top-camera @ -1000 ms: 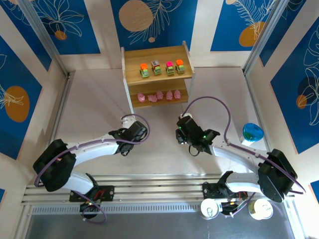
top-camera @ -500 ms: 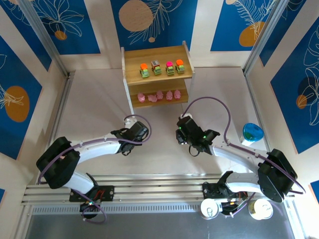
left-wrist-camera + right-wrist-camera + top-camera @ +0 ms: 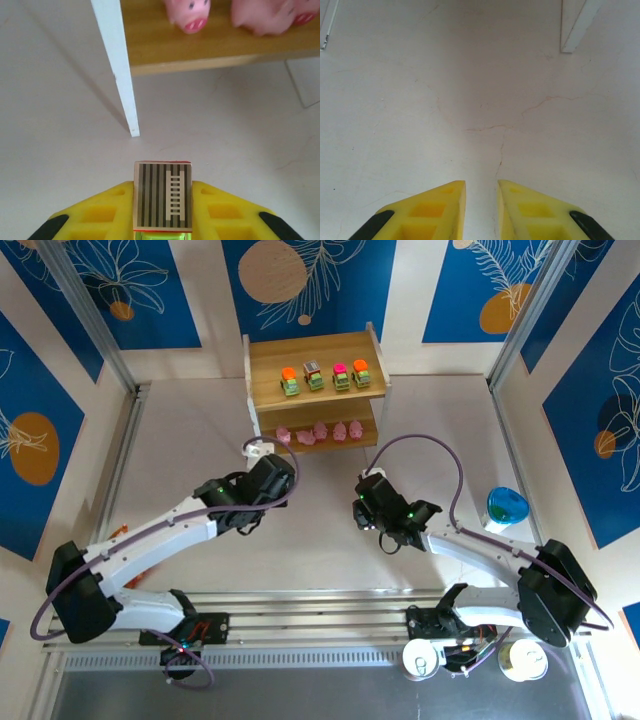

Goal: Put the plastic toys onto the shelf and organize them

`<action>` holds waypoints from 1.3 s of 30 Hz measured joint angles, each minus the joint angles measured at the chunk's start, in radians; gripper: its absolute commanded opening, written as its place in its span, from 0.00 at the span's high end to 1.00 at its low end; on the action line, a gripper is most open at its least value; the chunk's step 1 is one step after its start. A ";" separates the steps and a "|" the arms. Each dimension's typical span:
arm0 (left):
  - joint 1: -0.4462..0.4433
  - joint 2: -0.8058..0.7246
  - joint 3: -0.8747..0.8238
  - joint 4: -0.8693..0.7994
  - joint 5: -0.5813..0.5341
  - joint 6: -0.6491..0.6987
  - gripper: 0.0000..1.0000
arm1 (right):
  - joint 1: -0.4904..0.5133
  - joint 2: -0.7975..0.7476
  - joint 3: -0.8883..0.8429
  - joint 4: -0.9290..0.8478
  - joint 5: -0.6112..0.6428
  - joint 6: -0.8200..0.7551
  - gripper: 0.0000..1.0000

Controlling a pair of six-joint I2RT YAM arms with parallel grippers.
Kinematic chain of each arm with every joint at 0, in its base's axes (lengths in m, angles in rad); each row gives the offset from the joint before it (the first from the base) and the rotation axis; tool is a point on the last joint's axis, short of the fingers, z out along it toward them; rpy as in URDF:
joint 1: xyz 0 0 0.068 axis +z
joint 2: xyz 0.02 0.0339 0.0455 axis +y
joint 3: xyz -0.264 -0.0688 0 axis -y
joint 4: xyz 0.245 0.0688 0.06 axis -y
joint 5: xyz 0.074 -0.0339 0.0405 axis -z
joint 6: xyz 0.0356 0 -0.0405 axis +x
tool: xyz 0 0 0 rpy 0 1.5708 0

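Note:
My left gripper [image 3: 162, 200] is shut on a little green truck [image 3: 162, 196] with a grey striped top and a ladder print. It hovers just in front of the shelf's [image 3: 268, 356] white left support [image 3: 120, 70]. Three-plus trucks, several in a row, stand on the top tier [image 3: 314, 376]. Several pink pigs [image 3: 320, 430] line the lower tier; three pigs [image 3: 189, 11] show close ahead in the left wrist view. My right gripper [image 3: 481, 187] hangs over bare table right of centre, its fingers a narrow gap apart with nothing between them.
A blue round cup [image 3: 506, 507] stands at the right, beside the right arm. Another white shelf support [image 3: 572, 25] rises ahead of the right gripper. Blue patterned walls and metal rails enclose the white table [image 3: 190, 440].
The left arm has stretched forward and up toward the shelf's left front, carrying the truck. The right arm has stayed where it was.

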 measured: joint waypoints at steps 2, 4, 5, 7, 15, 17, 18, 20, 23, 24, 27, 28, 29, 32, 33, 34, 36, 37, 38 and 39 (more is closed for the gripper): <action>-0.007 0.000 0.050 -0.043 -0.005 0.004 0.75 | 0.000 -0.006 0.000 0.000 0.000 0.000 0.76; -0.012 0.000 0.103 -0.090 -0.010 0.015 0.75 | 0.000 -0.011 0.000 0.000 0.000 0.000 0.76; -0.014 0.000 0.126 -0.109 -0.012 0.020 0.75 | 0.000 -0.013 0.000 0.000 0.000 0.000 0.76; -0.015 0.000 0.188 -0.151 -0.016 0.033 0.75 | 0.000 -0.015 0.000 0.000 0.000 0.000 0.76; -0.016 0.047 0.520 -0.280 -0.055 0.119 0.74 | 0.000 -0.015 0.000 0.000 0.000 0.000 0.76; -0.016 0.070 0.594 -0.300 -0.065 0.141 0.73 | 0.000 -0.015 0.000 0.000 0.000 0.000 0.76; -0.016 0.085 0.633 -0.313 -0.068 0.154 0.73 | 0.000 -0.015 0.000 -0.001 0.000 0.000 0.76; -0.014 0.119 0.705 -0.332 -0.072 0.177 0.73 | 0.000 -0.018 0.000 -0.001 0.000 0.000 0.76; 0.000 0.178 0.809 -0.356 -0.075 0.209 0.73 | 0.000 -0.024 0.000 -0.001 0.000 0.000 0.76; 0.005 0.196 0.837 -0.359 -0.075 0.219 0.73 | 0.000 -0.025 0.000 -0.001 0.000 0.000 0.76; 0.032 0.244 0.900 -0.366 -0.074 0.245 0.73 | -0.002 -0.026 -0.001 0.000 0.000 0.000 0.76; 0.045 0.259 0.917 -0.367 -0.074 0.253 0.73 | -0.004 -0.026 -0.002 0.000 0.000 0.000 0.76; 0.058 0.271 0.929 -0.369 -0.071 0.259 0.73 | -0.005 -0.027 -0.004 0.000 0.000 0.000 0.76; 0.101 0.304 0.961 -0.375 -0.064 0.271 0.73 | -0.005 -0.027 -0.006 -0.002 0.000 0.000 0.76; 0.114 0.313 0.970 -0.376 -0.060 0.275 0.73 | -0.006 -0.028 -0.006 -0.002 0.000 0.000 0.76; 0.129 0.322 0.978 -0.376 -0.055 0.280 0.73 | -0.006 -0.028 -0.006 -0.002 0.000 0.000 0.76; 0.153 0.338 0.996 -0.376 -0.044 0.286 0.73 | -0.007 -0.028 -0.006 -0.002 0.000 0.000 0.76; 0.165 0.345 1.006 -0.377 -0.037 0.288 0.73 | -0.007 -0.028 -0.006 -0.002 0.000 0.000 0.76; 0.175 0.354 1.016 -0.377 -0.031 0.289 0.73 | -0.008 -0.028 -0.006 -0.002 0.000 0.000 0.76; 0.186 0.363 1.028 -0.376 -0.024 0.289 0.73 | -0.008 -0.028 -0.006 -0.002 0.000 0.000 0.76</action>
